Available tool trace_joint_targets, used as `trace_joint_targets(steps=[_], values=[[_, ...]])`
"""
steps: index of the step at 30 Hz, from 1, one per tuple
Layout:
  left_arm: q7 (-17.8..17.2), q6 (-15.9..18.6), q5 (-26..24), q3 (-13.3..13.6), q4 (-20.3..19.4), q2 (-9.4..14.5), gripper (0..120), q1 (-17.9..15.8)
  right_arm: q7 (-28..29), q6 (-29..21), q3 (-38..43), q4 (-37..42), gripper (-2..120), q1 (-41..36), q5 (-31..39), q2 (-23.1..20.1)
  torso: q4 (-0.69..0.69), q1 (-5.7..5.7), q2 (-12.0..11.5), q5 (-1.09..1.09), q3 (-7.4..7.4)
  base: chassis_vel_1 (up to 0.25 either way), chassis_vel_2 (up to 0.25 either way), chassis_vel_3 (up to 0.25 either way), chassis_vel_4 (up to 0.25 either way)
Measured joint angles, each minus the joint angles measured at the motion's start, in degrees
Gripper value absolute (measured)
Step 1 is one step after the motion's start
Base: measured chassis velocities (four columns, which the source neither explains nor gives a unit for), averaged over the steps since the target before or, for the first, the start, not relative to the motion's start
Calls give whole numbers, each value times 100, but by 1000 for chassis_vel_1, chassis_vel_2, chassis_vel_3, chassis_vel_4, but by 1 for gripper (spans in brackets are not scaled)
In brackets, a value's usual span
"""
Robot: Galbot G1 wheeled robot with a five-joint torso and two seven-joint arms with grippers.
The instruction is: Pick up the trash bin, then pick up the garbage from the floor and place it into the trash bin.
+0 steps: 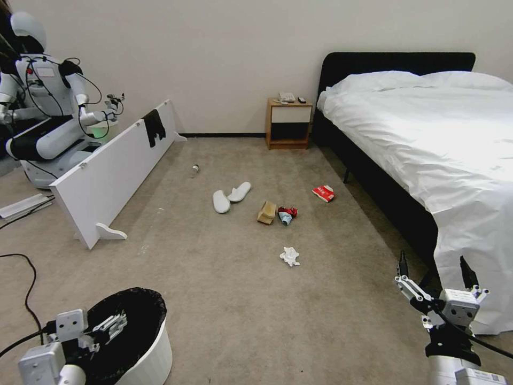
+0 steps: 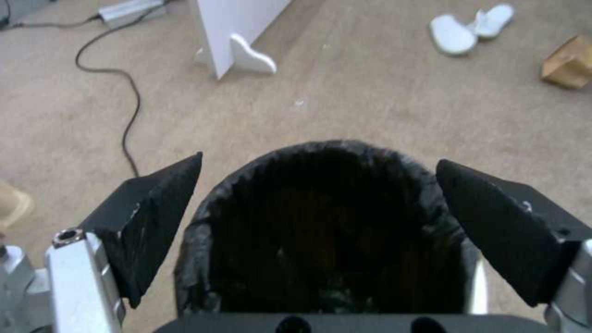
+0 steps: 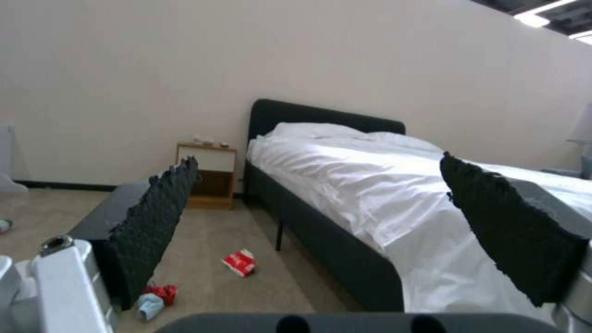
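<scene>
Spread wide, the left gripper [image 2: 317,203] hangs over the trash bin [image 1: 152,358] rim, while the right gripper [image 1: 437,274] waits open beside the bed [image 1: 427,133].

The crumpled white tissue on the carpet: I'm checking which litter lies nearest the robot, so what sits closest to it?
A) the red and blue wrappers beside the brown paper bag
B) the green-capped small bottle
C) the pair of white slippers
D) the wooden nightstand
A: in the head view the crumpled white tissue lies just in front of the red and blue wrappers and the brown paper bag; the slippers, bottle and nightstand are farther off.
</scene>
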Motion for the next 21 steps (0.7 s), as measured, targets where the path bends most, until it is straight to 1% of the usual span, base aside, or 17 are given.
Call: trace_joint_targets(steps=[1, 3, 4, 5, 6, 7, 9, 10, 12, 13, 16, 17, 19, 20, 21], values=[[0, 0, 0, 0, 0, 0, 100, 0, 0, 0, 0, 0, 100, 0, 0, 0, 0, 0, 0, 0, 0, 0, 0, 0, 0], [-107, 148, -341, -123, 80, 165, 100, -1, 9, 0, 22, 0, 100, -1, 8, -2, 0, 0, 0, 0, 0, 0, 0, 0, 0], [-107, 148, -341, -123, 80, 165, 100, -1, 9, 0, 22, 0, 100, -1, 8, -2, 0, 0, 0, 0, 0, 0, 0, 0, 0], [-174, 236, -536, -220, 189, 328, 100, -16, 14, -1, 46, 0, 100, -4, 14, -3, 0, 0, 0, 0, 0, 0, 0, 0, 0], [-189, 263, -613, -302, 288, 441, 100, -44, 15, -2, 61, 0, 100, -5, 17, -3, 0, 0, 0, 0, 0, 0, 0, 0, 0], [-189, 263, -613, -302, 288, 441, 100, -44, 15, -2, 61, 0, 100, -5, 17, -3, 0, 0, 0, 0, 0, 0, 0, 0, 0], [-204, 330, -805, -426, 492, 641, 100, -111, 16, -6, 79, 0, 100, -3, 21, 1, 0, 0, 0, 0, 0, 0, 0, 0, 0], [-204, 330, -805, -426, 492, 641, 100, -111, 16, -6, 79, 0, 100, -3, 21, 1, 0, 0, 0, 0, 0, 0, 0, 0, 0], [-215, 404, -933, -495, 822, 841, 100, -248, 16, -10, 90, 0, 100, -3, 21, 32, 0, 0, 0, 0, 0, 0, 0, 0, 0], [-215, 404, -933, -495, 822, 841, 100, -248, 16, -10, 90, 0, 100, -3, 21, 32, 0, 0, 0, 0, 0, 0, 0, 0, 0], [-200, 421, -975, -523, 1145, 1036, 100, -370, 17, -15, 99, 0, 100, -5, 12, 51, 0, 0, 0, 0, 0, 0, 0, 0, 0], [-200, 421, -975, -523, 1145, 1036, 100, -370, 17, -15, 99, 0, 100, -5, 12, 51, 0, 0, 0, 0, 0, 0, 0, 0, 0], [-177, 421, -1072, -540, 1382, 1160, 100, -462, 17, -25, 115, -4, 100, -5, 9, 56, 0, 0, 0, 0, 0, 0, 0, 0, 0], [-177, 421, -1072, -540, 1382, 1160, 100, -462, 17, -25, 115, -4, 100, -5, 9, 56, 0, 0, 0, 0, 0, 0, 0, 0, 0], [-165, 421, -1111, -544, 1589, 1259, 100, -533, 17, -32, 123, -11, 100, -3, 6, 62, 0, 0, 0, 0, 0, 0, 0, 0, 0]])
